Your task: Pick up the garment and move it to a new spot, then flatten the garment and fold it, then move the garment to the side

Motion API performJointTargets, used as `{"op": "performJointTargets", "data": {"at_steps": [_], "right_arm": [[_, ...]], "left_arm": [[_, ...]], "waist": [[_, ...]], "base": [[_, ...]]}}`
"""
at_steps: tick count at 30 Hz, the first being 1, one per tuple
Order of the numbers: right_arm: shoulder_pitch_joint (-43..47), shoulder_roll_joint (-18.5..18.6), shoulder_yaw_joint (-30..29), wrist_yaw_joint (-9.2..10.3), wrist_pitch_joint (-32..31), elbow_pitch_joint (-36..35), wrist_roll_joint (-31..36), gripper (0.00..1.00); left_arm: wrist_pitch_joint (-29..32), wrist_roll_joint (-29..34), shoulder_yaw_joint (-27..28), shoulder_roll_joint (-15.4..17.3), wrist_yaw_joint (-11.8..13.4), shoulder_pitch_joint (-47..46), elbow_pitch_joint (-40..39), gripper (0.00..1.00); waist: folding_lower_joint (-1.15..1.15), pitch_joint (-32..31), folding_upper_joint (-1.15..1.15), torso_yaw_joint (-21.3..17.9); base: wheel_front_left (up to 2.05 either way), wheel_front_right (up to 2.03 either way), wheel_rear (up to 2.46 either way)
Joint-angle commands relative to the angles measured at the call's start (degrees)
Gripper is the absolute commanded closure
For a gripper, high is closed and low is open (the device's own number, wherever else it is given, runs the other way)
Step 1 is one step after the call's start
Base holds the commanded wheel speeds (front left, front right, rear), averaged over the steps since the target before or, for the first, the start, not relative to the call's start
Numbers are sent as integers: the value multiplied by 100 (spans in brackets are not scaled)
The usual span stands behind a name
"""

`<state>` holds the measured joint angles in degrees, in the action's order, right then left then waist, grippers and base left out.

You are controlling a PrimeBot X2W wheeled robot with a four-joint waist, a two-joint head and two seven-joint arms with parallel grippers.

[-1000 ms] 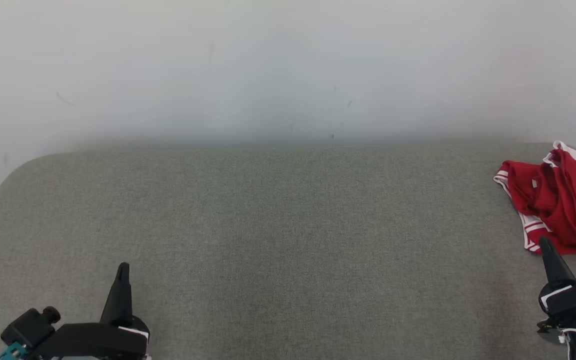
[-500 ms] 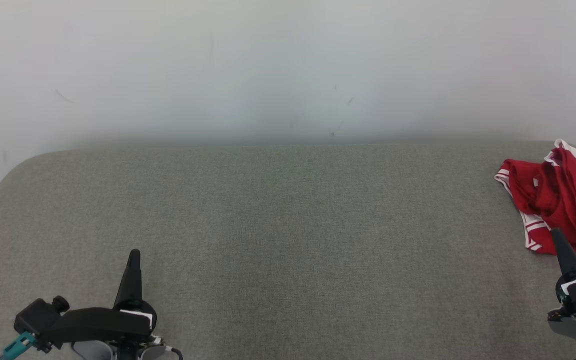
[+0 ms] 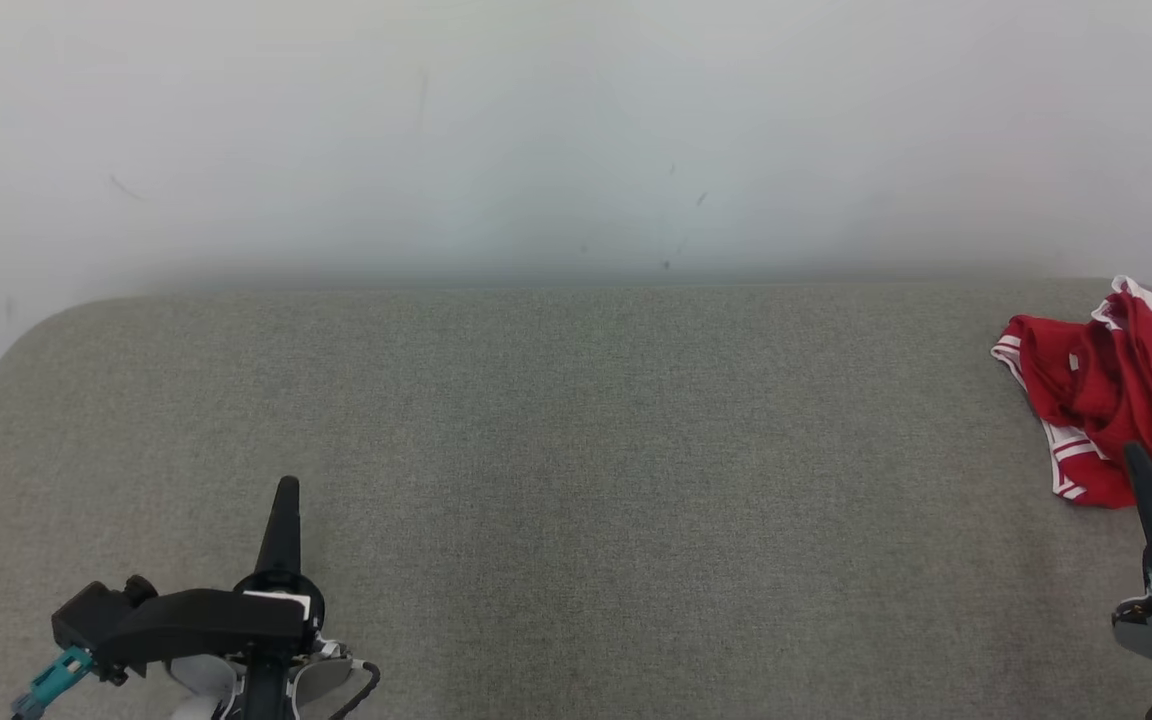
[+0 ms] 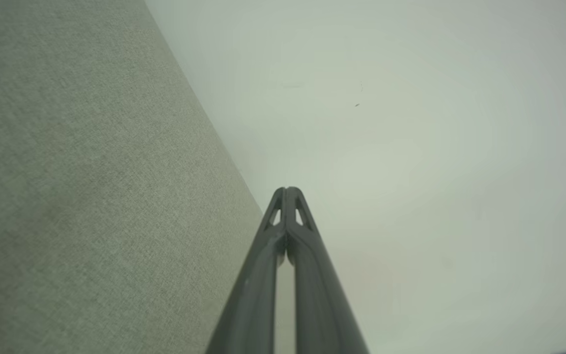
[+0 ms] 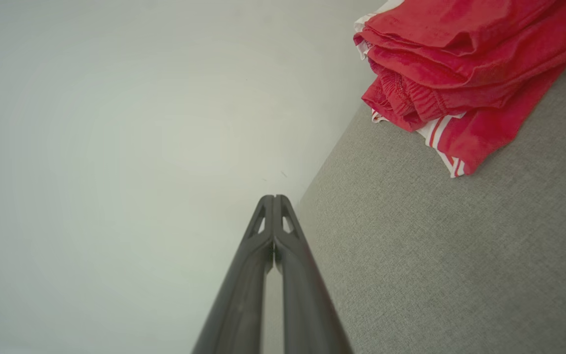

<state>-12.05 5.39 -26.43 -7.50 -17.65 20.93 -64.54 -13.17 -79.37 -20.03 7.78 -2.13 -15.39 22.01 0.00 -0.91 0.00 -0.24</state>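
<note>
A crumpled red garment [image 3: 1126, 390] with white stripes at its hem lies at the far right of the grey fabric table [image 3: 576, 450], partly cut off by the frame edge. The right wrist view has the garment [image 5: 450, 64] at the upper right, bunched in folds. My right gripper [image 3: 1132, 455] is shut and empty at the lower right, its tip just in front of the garment's near edge. In its wrist view my right gripper [image 5: 273, 197] points at the wall. My left gripper [image 3: 287, 486] is shut and empty at the lower left, far from the garment; its wrist view has my left gripper [image 4: 287, 189] with tips together.
A pale wall [image 3: 576, 130] rises right behind the table's far edge. The table's rounded far left corner [image 3: 46, 330] drops to a strip of floor at the left.
Both grippers have shifted rightward in the head view. The left one rose forward over the table. The right one slid toward the frame's right edge, still by the garment's near edge.
</note>
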Motion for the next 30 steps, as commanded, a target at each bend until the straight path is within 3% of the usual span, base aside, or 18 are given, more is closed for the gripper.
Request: {"op": "performJointTargets", "data": {"at_steps": [1,30], "right_arm": [[-147,18,-80,1,-47,-16,-144,100],[-465,-27,-644,1,-570,258,-1275,100]], "left_arm": [[-28,-139,-2,2,-60,-182,21,100],[-22,-1498,-147,-310,-366,-716,530,100]], "waist": [[0,3,0,1],[0,71,0,10]], "base": [[0,0,0],[0,0,0]]}}
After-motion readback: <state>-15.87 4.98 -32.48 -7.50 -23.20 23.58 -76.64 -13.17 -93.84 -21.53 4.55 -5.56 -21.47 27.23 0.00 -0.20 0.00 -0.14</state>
